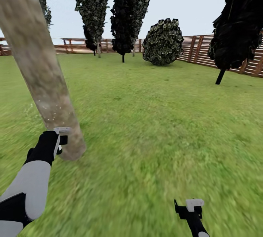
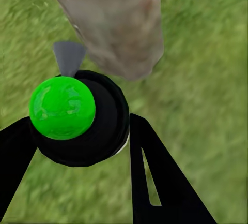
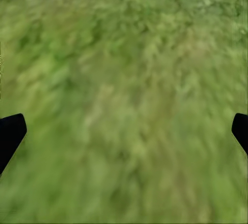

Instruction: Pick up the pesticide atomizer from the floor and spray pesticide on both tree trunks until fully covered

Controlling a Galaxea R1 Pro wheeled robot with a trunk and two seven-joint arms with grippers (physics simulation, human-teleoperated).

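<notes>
**Atomizer held up against the nearest trunk**

The left end effector (image 1: 61, 140) is up beside the base of the thick tree trunk (image 1: 40, 65), which leans across the left of the head view, pale and mottled. In the left wrist view its two dark fingers (image 2: 155, 177) are pinched on the pesticide atomizer (image 2: 82, 120), a round black body with a bright green cap and a small grey nozzle pointing at the trunk (image 2: 113, 22) just beyond it. The atomizer sits close to the bark; whether it touches I can't say. A scatter of tiny white specks, the pesticide (image 1: 51, 111), dots the lower stretch of the trunk just above the end effector.

The right end effector (image 1: 193, 208) hangs low at the bottom of the head view, well apart from the trunk, over the grass lawn (image 1: 153, 127). In the right wrist view its dark fingertips (image 3: 10, 133) sit wide at either edge with only blurred grass (image 3: 124, 100) between them, so it is spread and holds nothing.

Further back stand dark-leaved trees (image 1: 93, 3), a rounded bush (image 1: 163, 42) and, to the right, a black conifer (image 1: 237, 22) on a thin stem. The reddish slat fence (image 1: 197, 49) closes the far side of the garden.
</notes>
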